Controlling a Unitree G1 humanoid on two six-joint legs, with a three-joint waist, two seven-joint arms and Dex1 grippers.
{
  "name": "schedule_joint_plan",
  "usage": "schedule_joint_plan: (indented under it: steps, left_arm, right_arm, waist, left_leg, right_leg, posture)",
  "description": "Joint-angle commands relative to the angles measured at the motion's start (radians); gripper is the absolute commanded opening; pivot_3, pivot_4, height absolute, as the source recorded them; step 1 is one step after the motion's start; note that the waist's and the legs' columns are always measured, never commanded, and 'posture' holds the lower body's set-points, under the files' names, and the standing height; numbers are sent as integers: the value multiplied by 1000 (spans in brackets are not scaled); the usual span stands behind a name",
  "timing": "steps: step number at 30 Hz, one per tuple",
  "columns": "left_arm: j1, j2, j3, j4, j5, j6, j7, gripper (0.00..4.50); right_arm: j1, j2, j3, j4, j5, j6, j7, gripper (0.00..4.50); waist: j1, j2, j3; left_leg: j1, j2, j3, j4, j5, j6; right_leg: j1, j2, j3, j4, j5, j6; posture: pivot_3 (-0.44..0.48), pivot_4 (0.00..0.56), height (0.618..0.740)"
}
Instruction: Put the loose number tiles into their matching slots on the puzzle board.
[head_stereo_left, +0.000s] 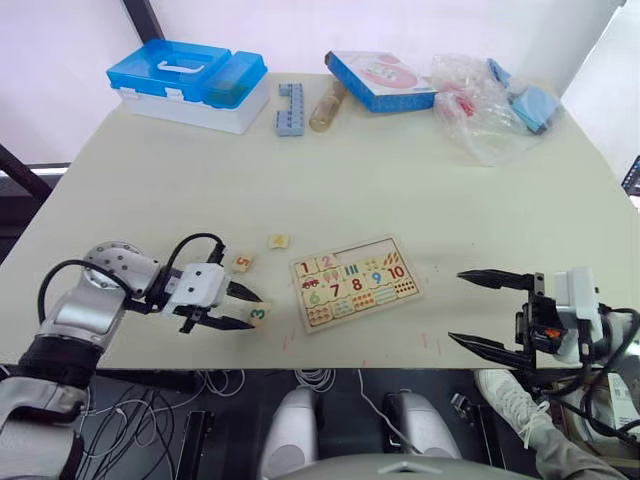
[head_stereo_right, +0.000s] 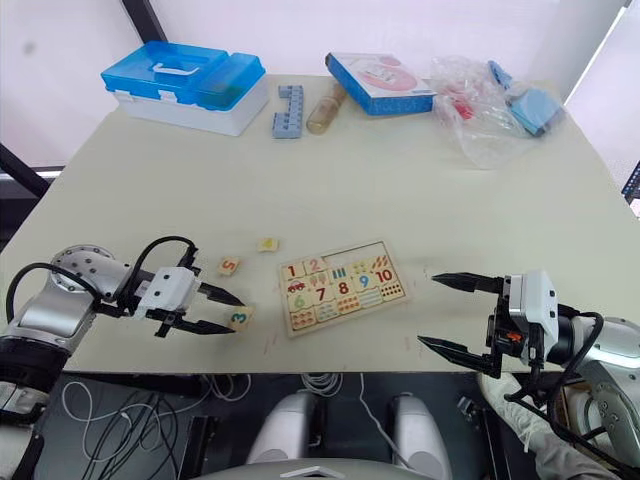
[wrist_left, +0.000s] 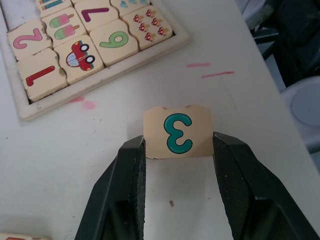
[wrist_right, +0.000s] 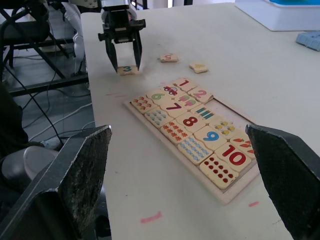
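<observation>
— How far along are you?

— Partway, by the look of it. The red 1 (wrist_left: 41, 78) and the 2 (wrist_left: 26, 38) already sit in the top row of the puzzle board (head_stereo_left: 352, 283), which lies on the tabletop (head_stereo_left: 400, 180) near its front edge. Three tiles are loose to the board's left: the green 3 (wrist_left: 178, 132), the 5 (head_stereo_left: 242, 263) and the yellow 4 (head_stereo_left: 279, 241).

— And your grippers?

— Your left gripper (head_stereo_left: 243, 307) has its fingers (wrist_left: 125, 175) set either side of the green 3, touching its edges, with the tile flat on the tabletop, just beside the board's near corner. Call it a grip taken but not lifted. Your right gripper (head_stereo_left: 482, 310) hangs off the board's right with its fingers spread wide, carrying nothing.

— What can't you make out?

— The open slots (wrist_right: 227, 111). The top row shows bare recessed wood past the 2, but you cannot count the gaps cleanly. The digits on the two far tiles are barely legible. Whether the 3 is truly pinched or only framed, you cannot settle.
</observation>
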Motion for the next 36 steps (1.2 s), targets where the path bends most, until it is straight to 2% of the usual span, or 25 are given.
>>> schedule_joint_plan:
  steps: [1,2,3,8,13,19,22,27,30,32,36]
  left_arm:
    - [-5,14,3,-10,25,51,0,1446]
    - [7,15,7,-25,35,60,15,1446]
    - [21,17,10,-41,40,72,24,2453]
    - [64,20,69,-80,-10,92,41,4437]
    - [149,49,187,-185,-116,183,63,4437]
    - [412,18,421,-469,-253,466,293,4437]
    - [584,-69,530,-673,-282,638,508,4437]
    - [742,-278,603,-961,-250,882,912,4437]
    - [825,-417,579,-1107,-247,978,1092,4437]
    - [855,-472,552,-1165,-226,1008,1167,4437]
    - [912,-610,443,-1249,-187,1050,1325,4437]
  right_arm:
    - [8,-10,-26,-37,16,-11,-2,4500]
    - [7,-11,-28,-35,17,-11,0,4500]
    - [6,-13,-28,-34,18,-12,2,4500]
    - [-17,-32,-19,-27,28,-7,30,4500]
    - [-70,-32,-4,-15,58,17,24,4500]
    - [-112,-37,28,12,23,-48,96,4500]
    - [-124,-36,28,35,23,-77,130,4500]
    - [-140,-47,28,72,33,-71,162,4500]
    - [-168,-51,36,100,39,-60,178,4500]
    - [-179,-54,34,114,47,-53,189,4500]
    - [-195,-72,34,131,62,-30,218,4500]
  waist:
    - [-2,0,0]
    - [-2,0,0]
    - [-2,0,0]
    - [-1,0,0]
    - [-3,0,0]
    - [-2,0,1]
    - [-3,0,1]
    - [0,-1,1]
    - [-1,-1,0]
    - [-1,-1,0]
    - [0,-1,0]
  left_leg:
    - [0,0,0,0,0,0]
    - [0,0,0,0,0,0]
    - [0,0,0,0,0,0]
    - [0,0,0,0,0,0]
    - [0,1,0,0,0,0]
    - [0,1,0,0,0,0]
    - [1,1,-1,0,0,0]
    - [2,1,-1,0,0,0]
    - [2,0,-1,0,0,0]
    - [3,0,-2,0,0,0]
    - [3,0,-1,0,0,0]
  right_leg:
    - [0,0,0,0,0,0]
    - [0,0,0,0,0,0]
    - [0,0,0,0,0,0]
    - [0,0,0,0,0,0]
    - [0,0,0,0,0,0]
    - [0,-1,0,0,0,0]
    - [0,-1,2,0,0,1]
    - [1,-1,1,0,-1,2]
    - [2,-1,1,0,0,1]
    - [2,-1,2,0,0,0]
    - [2,0,1,0,0,0]
  posture:
    - [0,150,740]
    - [0,150,740]
    - [0,150,740]
    - [0,150,740]
    - [0,150,740]
    - [0,150,740]
    - [0,150,740]
    - [0,150,740]
    - [0,150,740]
    - [0,150,740]
    - [0,150,740]
